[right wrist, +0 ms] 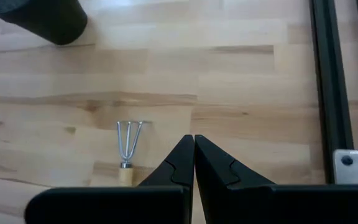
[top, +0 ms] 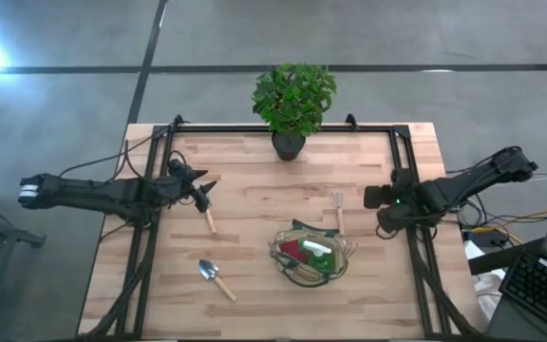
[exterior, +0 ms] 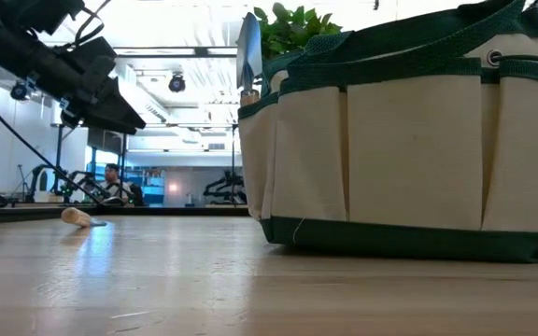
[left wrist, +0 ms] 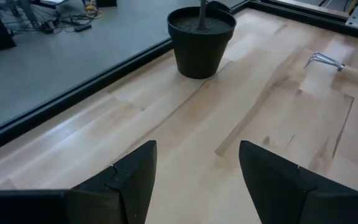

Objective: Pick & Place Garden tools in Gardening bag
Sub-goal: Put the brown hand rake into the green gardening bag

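Observation:
The gardening bag (top: 279, 258) stands at the table's near middle and fills the right of the low view (exterior: 409, 140). A red piece (top: 295, 249) and a green bottle (top: 319, 258) lie inside it. A silver blade (exterior: 248, 51) sticks up at its side. A fork (top: 338, 211) lies flat just beyond the bag. It also shows in the right wrist view (right wrist: 129, 140). A trowel (top: 216, 278) lies near the front left. Another wooden-handled tool (top: 209, 220) lies under my left gripper (top: 202, 190), which is open and empty (left wrist: 197, 168). My right gripper (right wrist: 194, 146) is shut and empty, right of the fork.
A leafy plant in a dark pot (top: 291, 104) stands at the far middle edge; its pot shows in the left wrist view (left wrist: 201, 37). A black frame (top: 406, 152) runs along the table's far edge and sides. Bare wood lies between the two grippers.

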